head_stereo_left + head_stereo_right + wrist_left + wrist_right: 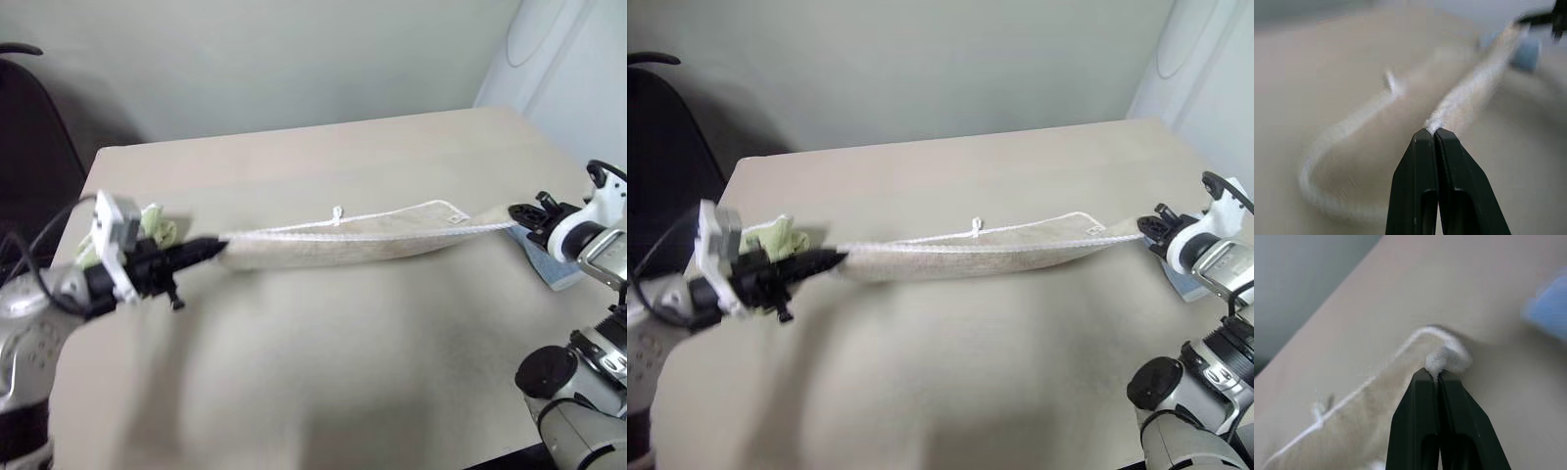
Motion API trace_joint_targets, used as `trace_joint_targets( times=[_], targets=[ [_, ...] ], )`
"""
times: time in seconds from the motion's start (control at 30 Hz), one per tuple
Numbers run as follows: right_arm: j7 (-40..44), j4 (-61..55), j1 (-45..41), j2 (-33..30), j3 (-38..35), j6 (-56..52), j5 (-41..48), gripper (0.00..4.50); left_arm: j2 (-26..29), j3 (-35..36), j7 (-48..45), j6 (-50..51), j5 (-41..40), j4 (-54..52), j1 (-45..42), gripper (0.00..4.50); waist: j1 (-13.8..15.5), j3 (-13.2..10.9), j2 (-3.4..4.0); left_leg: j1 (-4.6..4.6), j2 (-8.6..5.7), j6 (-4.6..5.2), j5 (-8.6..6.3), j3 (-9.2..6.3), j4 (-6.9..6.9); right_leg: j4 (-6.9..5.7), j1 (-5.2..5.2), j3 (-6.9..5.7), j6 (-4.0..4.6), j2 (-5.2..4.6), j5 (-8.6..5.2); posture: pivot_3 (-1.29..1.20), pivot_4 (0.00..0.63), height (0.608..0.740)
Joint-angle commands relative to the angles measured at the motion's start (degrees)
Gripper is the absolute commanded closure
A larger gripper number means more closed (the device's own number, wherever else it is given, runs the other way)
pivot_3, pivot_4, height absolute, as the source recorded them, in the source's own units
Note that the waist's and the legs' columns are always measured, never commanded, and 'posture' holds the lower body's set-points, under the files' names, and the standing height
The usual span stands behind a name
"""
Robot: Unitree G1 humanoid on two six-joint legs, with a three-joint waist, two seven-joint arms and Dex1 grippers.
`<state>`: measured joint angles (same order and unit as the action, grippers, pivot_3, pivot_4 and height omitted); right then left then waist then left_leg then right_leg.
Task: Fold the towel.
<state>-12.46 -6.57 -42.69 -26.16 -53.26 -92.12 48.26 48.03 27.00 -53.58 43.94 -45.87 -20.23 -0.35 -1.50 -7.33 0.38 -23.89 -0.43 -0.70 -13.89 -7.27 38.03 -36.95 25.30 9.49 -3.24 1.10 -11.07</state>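
The beige towel (343,240) with its white corded edge hangs stretched in a long sagging band above the table, folded along its length. My left gripper (217,247) is shut on the towel's left end, the corner pinched between its black fingers (1425,161). At the right end, my right gripper (516,215) is shut on the other corner, and the white cord bunches at its fingertips (1432,374). A small white loop (337,212) sticks up from the towel's upper edge near the middle.
The beige table (323,362) spreads below the towel, its front edge near my arms. A light green towel (157,227) lies behind my left hand. A light blue towel (549,266) lies under my right hand. A dark chair (29,127) stands at far left.
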Motion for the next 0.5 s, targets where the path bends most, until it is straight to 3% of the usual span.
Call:
trace_joint_targets(
  times=[0.03,0.2,0.3,0.43,0.5],
  targets=[
    [-2.1,0.1,-1.1,-1.5,-0.2,-0.4,0.5,4.5,0.0,1.7,0.9,-0.3,-0.4,-2.0,1.9,4.48,0.0,0.0,-0.04,-0.01,0.03,-0.01,-0.01,-0.02,0.0,-0.05,0.03,0.01,0.02,0.03,-0.01,0.0,0.15,0.735],
    [-0.8,12.3,-8.5,-1.0,5.8,5.8,-7.5,4.5,-3.3,-4.0,10.3,-1.4,6.2,8.1,-7.2,4.48,0.5,0.1,0.06,0.02,0.06,-0.01,0.0,-0.14,0.02,-0.1,0.05,-0.05,0.25,0.11,0.15,0.0,0.15,0.735],
    [0.8,17.3,-10.1,-1.4,8.6,9.4,-9.8,4.5,-4.1,-6.4,11.9,-2.7,9.2,11.7,-10.3,4.48,0.5,0.1,0.03,-0.04,0.09,-0.01,-0.04,-0.14,0.0,-0.05,0.09,-0.14,-0.25,0.11,0.43,0.0,0.15,0.735],
    [7.3,35.1,-14.8,-2.1,18.5,22.9,-16.4,4.5,-6.5,-13.2,14.0,-6.7,16.0,23.3,-20.0,4.48,0.5,0.1,0.02,-0.19,0.08,-0.01,-0.03,-0.13,0.03,-0.05,0.26,-0.15,-0.33,0.04,0.4,0.0,0.15,0.735],
    [10.5,44.8,-16.8,-2.3,21.8,30.9,-19.7,4.5,-6.7,-17.1,13.5,-8.8,20.1,28.5,-22.5,4.0,0.4,0.1,0.02,-0.34,0.1,-0.01,-0.02,-0.13,0.07,-0.04,0.38,-0.16,-0.36,0.06,0.44,0.0,0.15,0.735]
  ],
)
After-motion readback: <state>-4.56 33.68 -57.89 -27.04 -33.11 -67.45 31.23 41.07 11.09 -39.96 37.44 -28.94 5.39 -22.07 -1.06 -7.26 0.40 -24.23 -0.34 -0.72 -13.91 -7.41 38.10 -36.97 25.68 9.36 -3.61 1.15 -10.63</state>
